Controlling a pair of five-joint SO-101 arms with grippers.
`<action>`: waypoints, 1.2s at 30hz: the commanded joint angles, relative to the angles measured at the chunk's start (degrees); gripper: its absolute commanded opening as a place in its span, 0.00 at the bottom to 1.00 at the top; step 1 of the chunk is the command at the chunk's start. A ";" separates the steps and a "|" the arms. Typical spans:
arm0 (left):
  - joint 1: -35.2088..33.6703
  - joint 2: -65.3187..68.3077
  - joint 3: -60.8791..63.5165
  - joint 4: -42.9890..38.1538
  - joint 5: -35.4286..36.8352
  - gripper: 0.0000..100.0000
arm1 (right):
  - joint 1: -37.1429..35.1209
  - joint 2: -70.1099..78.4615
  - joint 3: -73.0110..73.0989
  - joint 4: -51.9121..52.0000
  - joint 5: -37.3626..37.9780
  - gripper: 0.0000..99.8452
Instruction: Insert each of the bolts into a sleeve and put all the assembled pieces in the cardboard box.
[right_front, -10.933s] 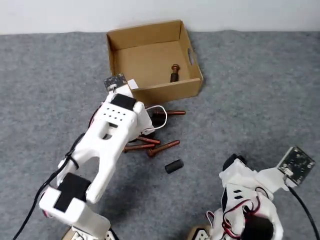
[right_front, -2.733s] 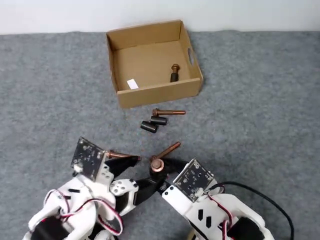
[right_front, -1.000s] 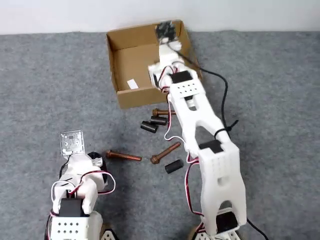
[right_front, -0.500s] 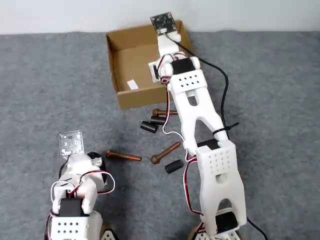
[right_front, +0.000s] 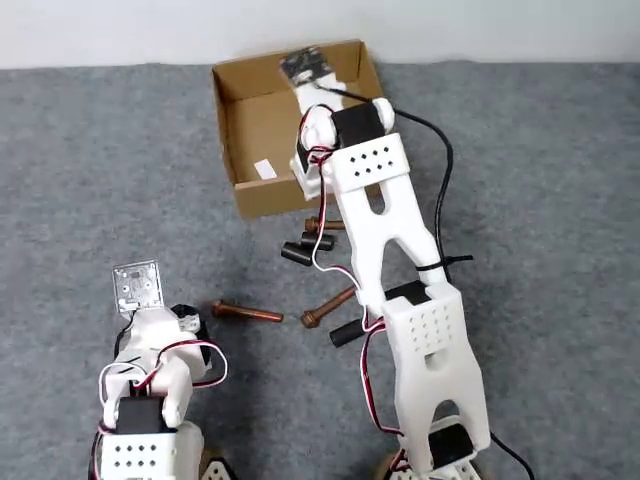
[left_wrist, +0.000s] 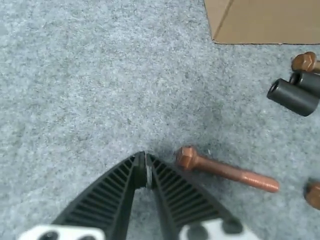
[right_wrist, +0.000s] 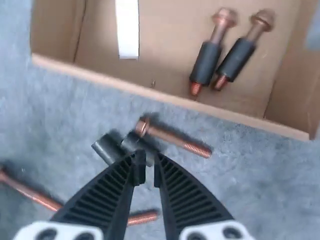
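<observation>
While two sleeved bolts (right_wrist: 206, 56) lie in the upper-centre cardboard box (right_front: 262, 118), the closed, empty left end effector (left_wrist: 145, 162) and right end effector (right_wrist: 147, 162) probably next pair a loose bolt (left_wrist: 225, 170) with a sleeve (left_wrist: 292, 96).

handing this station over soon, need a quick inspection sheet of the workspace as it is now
surface: grey carpet, flat, no spills seen
job's things: cardboard box open; two bolts in sleeves lie side by side inside; three loose bolts and three loose sleeves on the carpet in front of it
clutter: white label on the box floor
grippers: left gripper, fingers shut and empty, beside a loose bolt; right gripper, fingers shut and empty, over two sleeves near the box
cables: black cable loops beside the right arm; red and white wires on both arms
surroundings: white wall behind the carpet
</observation>
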 joint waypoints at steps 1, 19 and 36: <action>-0.26 -0.18 -0.31 -1.49 0.26 0.00 | -1.54 -4.62 1.32 2.51 5.63 0.01; -0.35 -0.18 -0.31 -1.49 0.26 0.00 | -3.82 1.98 14.95 -0.48 13.27 0.16; -0.35 -0.18 -0.31 -1.58 0.26 0.00 | -4.00 11.21 14.95 -10.86 16.26 0.15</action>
